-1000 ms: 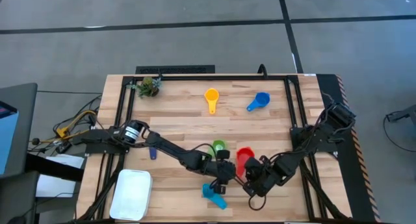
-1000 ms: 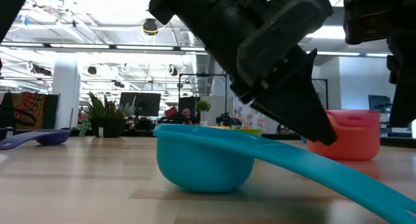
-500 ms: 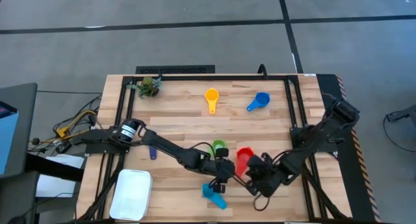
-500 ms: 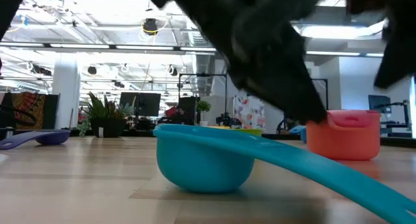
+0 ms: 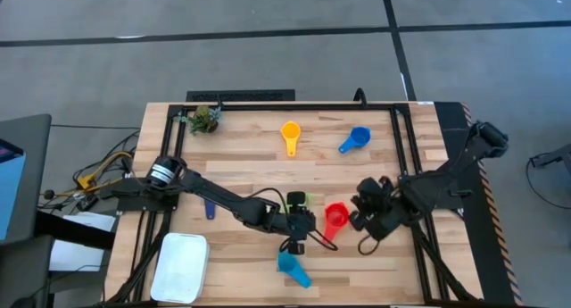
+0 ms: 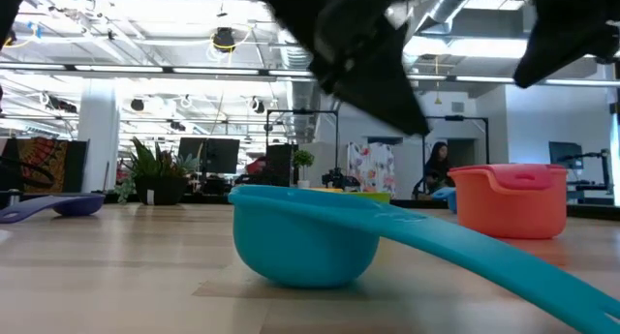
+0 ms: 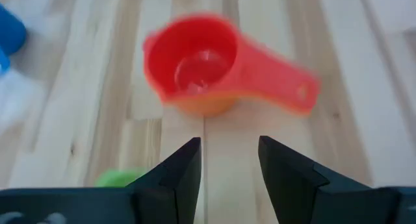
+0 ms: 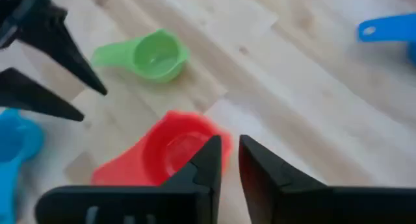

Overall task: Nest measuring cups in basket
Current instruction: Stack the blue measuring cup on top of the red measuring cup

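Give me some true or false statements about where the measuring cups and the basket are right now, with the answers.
1. The red cup sits upright on the table, held by neither claw. True.
2. The basket already holds two cups. False: it holds none.
3. The yellow cup and blue cup lie at the table's far side. True.
4. The left claw grips the light blue cup. False: it is open and holds nothing.
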Action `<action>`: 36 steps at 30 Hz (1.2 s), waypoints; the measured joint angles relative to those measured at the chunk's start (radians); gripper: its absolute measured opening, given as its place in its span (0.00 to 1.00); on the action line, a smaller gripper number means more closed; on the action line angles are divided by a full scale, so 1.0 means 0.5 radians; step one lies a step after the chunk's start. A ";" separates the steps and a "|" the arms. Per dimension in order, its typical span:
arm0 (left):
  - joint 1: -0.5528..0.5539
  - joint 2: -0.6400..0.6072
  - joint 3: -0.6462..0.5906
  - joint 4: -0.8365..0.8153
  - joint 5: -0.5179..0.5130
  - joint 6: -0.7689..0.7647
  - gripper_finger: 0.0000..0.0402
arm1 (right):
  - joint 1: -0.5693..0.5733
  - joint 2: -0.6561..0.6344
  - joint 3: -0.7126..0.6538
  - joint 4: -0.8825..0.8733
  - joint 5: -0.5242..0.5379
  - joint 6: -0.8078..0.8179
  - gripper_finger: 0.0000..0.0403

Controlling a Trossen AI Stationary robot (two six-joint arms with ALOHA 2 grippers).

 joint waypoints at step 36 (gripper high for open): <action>0.150 -0.940 -1.704 1.708 -0.446 -0.449 0.36 | -2.442 -0.007 -0.216 0.202 -0.551 -1.246 0.46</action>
